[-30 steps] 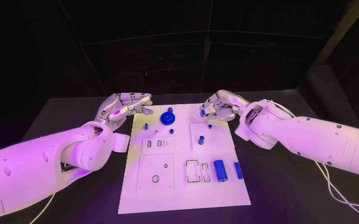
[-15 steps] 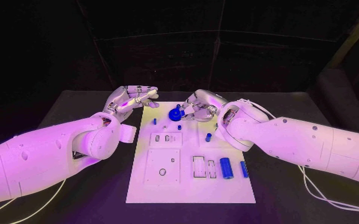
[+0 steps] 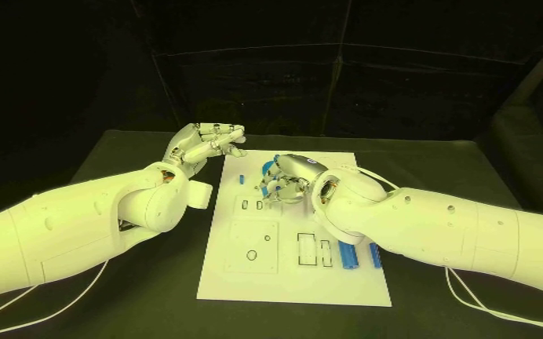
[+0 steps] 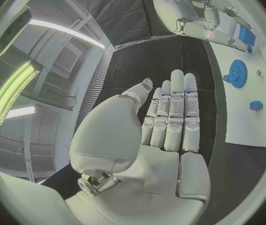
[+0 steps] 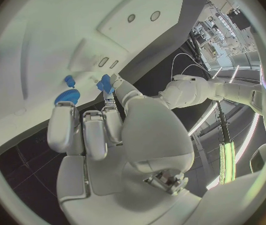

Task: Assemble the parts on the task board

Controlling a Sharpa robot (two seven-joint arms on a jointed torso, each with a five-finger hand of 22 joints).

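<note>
Your right hand (image 3: pixel 289 180) pinches a small blue plastic part (image 5: pixel 104 83) at its fingertips, poised over the white task board (image 3: pixel 340 284) for seating; your left hand (image 3: pixel 208 144), fingers released, waits off-board above the black counter (image 3: pixel 147 292).

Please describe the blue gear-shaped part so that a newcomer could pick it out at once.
Find the white rectangular task board on the black table; at its far end, the right hand hovers. The toothed round blue gear sits there; neighbouring blue parts are small pegs and plain cylinders.
</note>
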